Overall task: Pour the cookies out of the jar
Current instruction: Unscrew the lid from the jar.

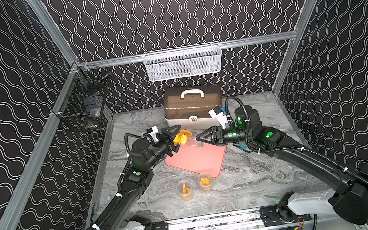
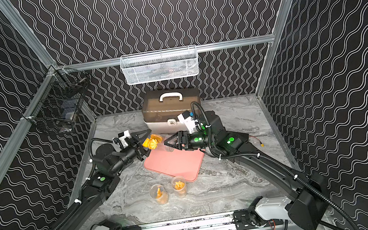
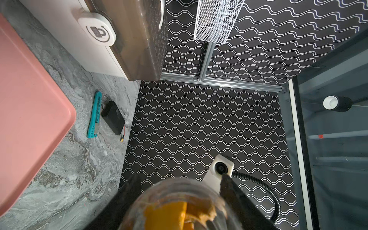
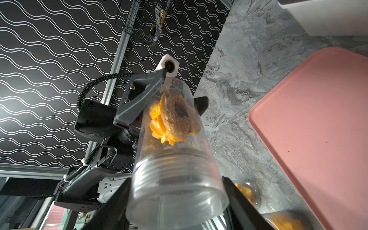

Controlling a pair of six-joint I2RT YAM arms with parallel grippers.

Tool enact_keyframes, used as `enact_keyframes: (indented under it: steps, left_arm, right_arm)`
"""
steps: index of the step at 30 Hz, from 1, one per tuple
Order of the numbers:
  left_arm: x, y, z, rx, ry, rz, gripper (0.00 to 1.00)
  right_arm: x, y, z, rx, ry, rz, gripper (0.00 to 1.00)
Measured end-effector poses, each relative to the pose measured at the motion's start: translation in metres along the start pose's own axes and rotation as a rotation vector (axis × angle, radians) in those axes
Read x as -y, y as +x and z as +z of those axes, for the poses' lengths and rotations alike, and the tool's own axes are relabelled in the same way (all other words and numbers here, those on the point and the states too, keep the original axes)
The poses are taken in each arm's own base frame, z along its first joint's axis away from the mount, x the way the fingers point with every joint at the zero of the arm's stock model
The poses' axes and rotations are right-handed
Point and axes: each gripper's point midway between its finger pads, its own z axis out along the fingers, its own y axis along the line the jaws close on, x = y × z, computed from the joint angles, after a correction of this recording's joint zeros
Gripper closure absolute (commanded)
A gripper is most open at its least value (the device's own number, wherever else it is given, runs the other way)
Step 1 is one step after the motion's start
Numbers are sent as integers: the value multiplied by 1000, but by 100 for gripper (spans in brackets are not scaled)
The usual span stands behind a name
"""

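Nearest the arms' bases, a small clear cup (image 1: 185,190) and a second cup (image 1: 205,182) stood upright side by side on the grey marbled worktop (image 1: 250,184). Each had orange biscuits inside. The second cup stood just in front of the near edge of a pink tray (image 1: 198,165), which lay flat on the worktop behind them.

Above the tray's far edge, the jar (image 1: 193,142), made of clear plastic, hung roughly on its side between the two arms, off the worktop. The left tool (image 1: 174,139) was clamped on the jar's closed end, with one finger above it and one below. The cookies (image 1: 182,137) were inside the jar, bunched in that closed end. In the right wrist view an orange flower-shaped cookie and a brown one with a dark centre (image 4: 177,117) lay against the jar's wall. The jar's open, threaded mouth (image 4: 177,179) faced the right tool (image 1: 202,140), whose jaws pressed on either side of the mouth and gripped it.

Farther back, a storage box (image 1: 192,105) with a brown lid and a white handle stood against the back wall, its front latch facing the arms. Above it a white mesh basket (image 1: 183,62) hung from the back rail. A black wire basket (image 1: 84,103) hung from the rail on the left wall.
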Motion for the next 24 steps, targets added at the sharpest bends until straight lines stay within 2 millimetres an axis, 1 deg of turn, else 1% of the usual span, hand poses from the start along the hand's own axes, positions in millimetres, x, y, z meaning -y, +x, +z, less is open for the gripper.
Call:
enact_keyframes:
  steps: [15, 24]
  left_arm:
    - [-3, 4, 3, -31, -13, -9, 47]
    - [-5, 5, 4, -45, -18, -8, 47]
  right_arm:
    - [6, -1, -7, 14, 68, -134, 34]
    - [8, -3, -10, 26, 94, -240, 32]
